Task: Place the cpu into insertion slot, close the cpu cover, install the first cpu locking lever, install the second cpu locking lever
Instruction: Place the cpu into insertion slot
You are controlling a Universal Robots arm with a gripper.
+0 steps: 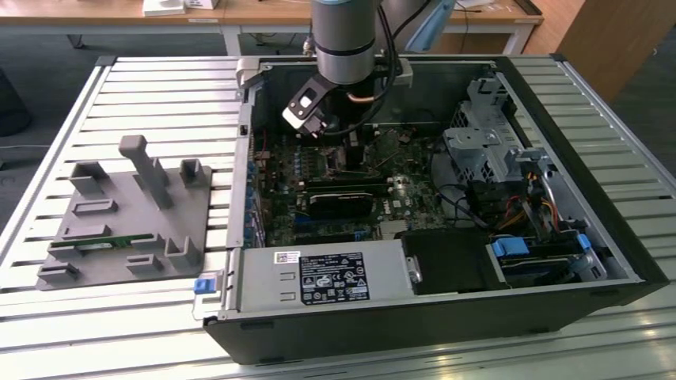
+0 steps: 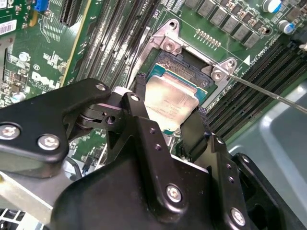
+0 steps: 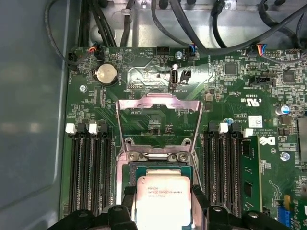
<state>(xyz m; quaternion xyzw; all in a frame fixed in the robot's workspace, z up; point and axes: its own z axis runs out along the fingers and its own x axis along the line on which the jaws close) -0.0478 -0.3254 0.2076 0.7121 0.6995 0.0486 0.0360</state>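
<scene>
An open computer case (image 1: 444, 317) was seen on a slatted table (image 1: 63, 332) in the exterior view, with the arm (image 1: 346, 39) reaching down into it over the motherboard (image 3: 225, 100). The gripper (image 2: 171, 96) was seen narrowed to the chip's width. The cpu (image 2: 165, 108) was clamped between its two black fingers (image 2: 140, 93), one pressed against each opposite edge. The cpu was held over the insertion slot (image 2: 178, 61), overlapping its dark centre and set a little off toward the gripper's body; whether it was seated could not be told. In the first wrist view the cpu cover (image 3: 158, 101) was shown swung open and clear of the slot, with bare board visible through its window. Banks of memory slots (image 3: 91, 177) were shown on both sides of the socket. In the second wrist view a thin metal locking lever (image 2: 268, 93) was seen slanting away from one corner of the slot's silver rim. A grey fixture tray (image 1: 127, 214) was set beside the case at the exterior view's left. Cables (image 3: 192, 24) were draped beyond the board's edge, and a coin cell (image 3: 106, 74) was mounted near the cover.
</scene>
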